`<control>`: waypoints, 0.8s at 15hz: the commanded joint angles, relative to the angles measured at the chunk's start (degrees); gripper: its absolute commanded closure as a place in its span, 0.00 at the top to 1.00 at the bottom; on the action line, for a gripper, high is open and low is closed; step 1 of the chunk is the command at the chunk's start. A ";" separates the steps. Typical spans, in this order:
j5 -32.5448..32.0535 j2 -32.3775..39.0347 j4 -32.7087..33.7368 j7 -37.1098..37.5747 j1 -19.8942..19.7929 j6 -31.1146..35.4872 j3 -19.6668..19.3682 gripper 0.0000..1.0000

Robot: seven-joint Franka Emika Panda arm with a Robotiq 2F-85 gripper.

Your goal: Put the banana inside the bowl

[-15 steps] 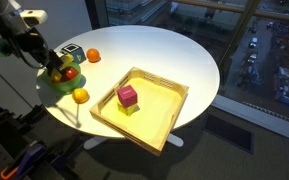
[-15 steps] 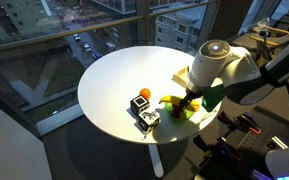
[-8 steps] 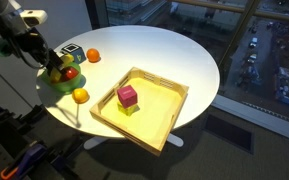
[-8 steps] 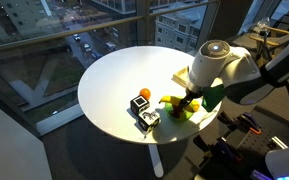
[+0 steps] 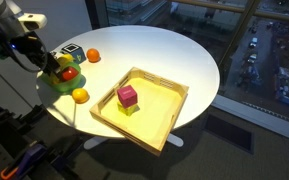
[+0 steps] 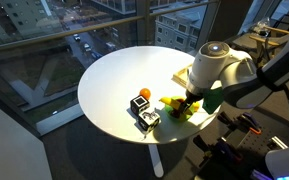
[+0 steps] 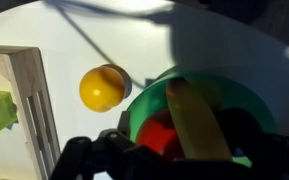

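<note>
The yellow banana point(image 7: 194, 120) lies in the green bowl point(image 7: 239, 100), across a red fruit point(image 7: 160, 136). My gripper point(image 7: 174, 165) hangs just above the bowl, open, its dark fingers either side of the banana and apart from it. In both exterior views the bowl point(image 5: 54, 83) point(image 6: 187, 115) sits at the table's edge under the gripper point(image 5: 52, 63) point(image 6: 191, 100). In an exterior view the banana point(image 6: 171, 102) shows as a yellow curve beside the fingers.
An orange fruit point(image 7: 102, 88) point(image 5: 80, 96) lies close beside the bowl, and another orange point(image 5: 93, 56) sits further back by a dark box point(image 5: 70, 48). A large wooden tray point(image 5: 164, 110) holds a pink cube point(image 5: 128, 95). The round table's edge point(image 5: 54, 110) is near.
The arm has moved slightly sideways. The banana stays lying in the bowl.
</note>
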 commanded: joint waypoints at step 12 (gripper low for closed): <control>42.44 -5.79 7.29 -37.35 -2.50 -24.28 4.42 1.00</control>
